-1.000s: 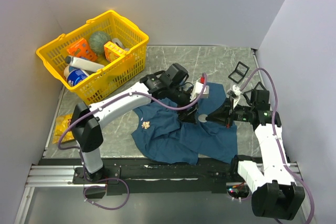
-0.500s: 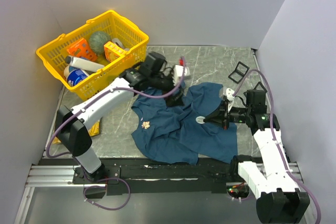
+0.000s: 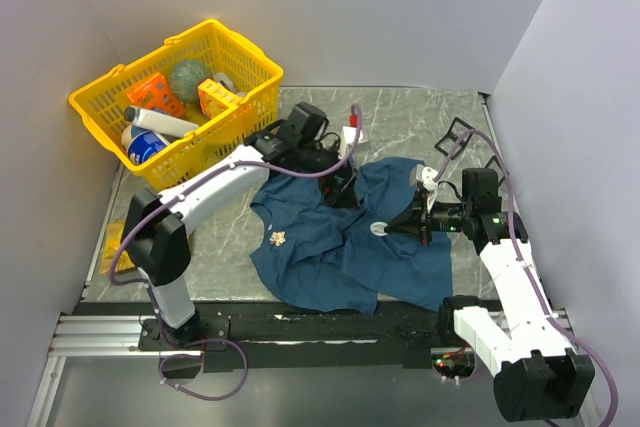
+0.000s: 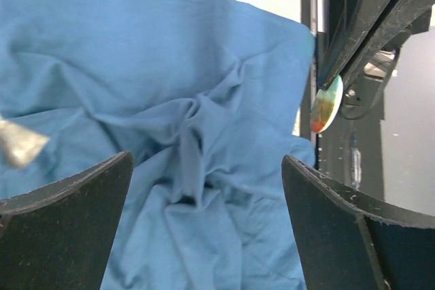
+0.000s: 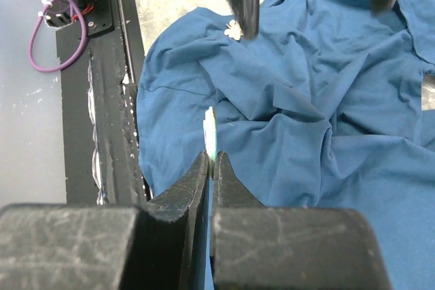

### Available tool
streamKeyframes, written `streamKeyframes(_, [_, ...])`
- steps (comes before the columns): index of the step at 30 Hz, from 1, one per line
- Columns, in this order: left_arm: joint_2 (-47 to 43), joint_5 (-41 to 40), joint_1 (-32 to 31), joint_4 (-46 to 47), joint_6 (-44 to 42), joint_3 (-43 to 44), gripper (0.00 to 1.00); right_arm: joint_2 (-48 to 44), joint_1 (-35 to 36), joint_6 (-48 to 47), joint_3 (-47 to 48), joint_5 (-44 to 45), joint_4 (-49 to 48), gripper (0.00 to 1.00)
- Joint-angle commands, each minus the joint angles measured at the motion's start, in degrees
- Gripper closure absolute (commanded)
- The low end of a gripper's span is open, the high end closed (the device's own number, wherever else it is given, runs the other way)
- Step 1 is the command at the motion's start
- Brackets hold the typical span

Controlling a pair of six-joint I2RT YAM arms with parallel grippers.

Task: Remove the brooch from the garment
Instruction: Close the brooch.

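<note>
Right wrist view shows the right gripper (image 5: 211, 161) clenched on a thin round disc, seen on edge, which we take for the brooch (image 5: 210, 130). It is in the air above the garment (image 5: 306, 100), which lies spread and wrinkled on the table (image 3: 410, 117). The disc is free of the cloth.

The left gripper (image 4: 207, 188) hangs over the garment with its jaws wide apart, holding nothing. A pull will not lift the cloth together with the brooch. The grip is on a narrow rim, and the disc may twist out.

A small pale flower-shaped piece (image 5: 233, 29) sits on the garment, near the left fingers. Farther away are a yellow basket (image 3: 250, 49) and black frames (image 3: 457, 135).
</note>
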State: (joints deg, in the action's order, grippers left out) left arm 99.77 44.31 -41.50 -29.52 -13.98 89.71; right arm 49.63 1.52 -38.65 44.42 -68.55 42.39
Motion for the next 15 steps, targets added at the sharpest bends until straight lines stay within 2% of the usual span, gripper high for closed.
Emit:
streamKeyframes(1, [1.31, 2.71, -2.62, 1.92, 2.90, 2.57, 0.04, -0.23, -0.02, 0.51, 0.75, -0.26, -1.52, 1.00])
streamKeyframes(7, [1.92, 0.60, -4.21, 5.42, 5.62, 2.05, 0.04, -0.06, -0.29, 1.30, 0.84, -0.35, -1.96, 1.00])
streamKeyframes(15, [1.92, 2.89, -6.05, 6.49, 7.03, 1.70, 0.04, 0.03, -0.47, 1.74, 0.84, -0.18, -2.14, 1.00])
